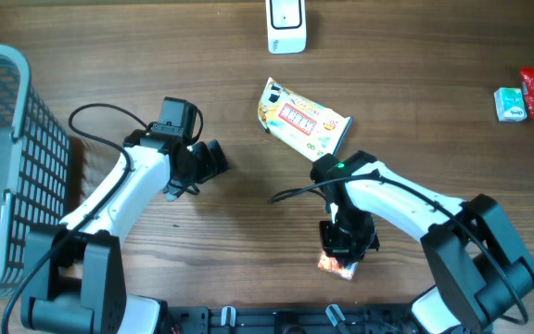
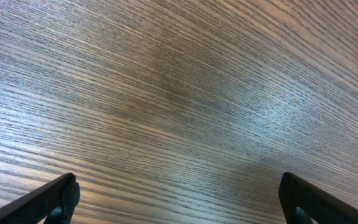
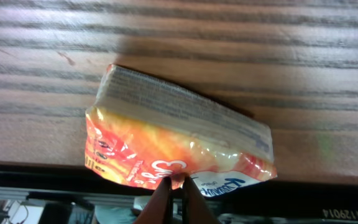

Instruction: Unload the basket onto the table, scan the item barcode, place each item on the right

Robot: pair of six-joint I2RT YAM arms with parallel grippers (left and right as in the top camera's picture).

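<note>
Right fingers (image 3: 158, 202) pinch one orange packet (image 3: 166, 143); one yellow packet (image 1: 301, 119) lies beyond.

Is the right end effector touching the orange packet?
Touching. The right wrist view shows the right end effector pinched shut on the lower edge of the orange packet.

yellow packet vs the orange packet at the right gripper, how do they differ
The yellow packet lies free in the middle of the table. The orange packet is held up at the near edge, pinched at its rim by the shut right gripper. From overhead the yellow packet shows in full, while the orange packet is mostly hidden under the arm. Both are glossy printed snack pouches.
</note>
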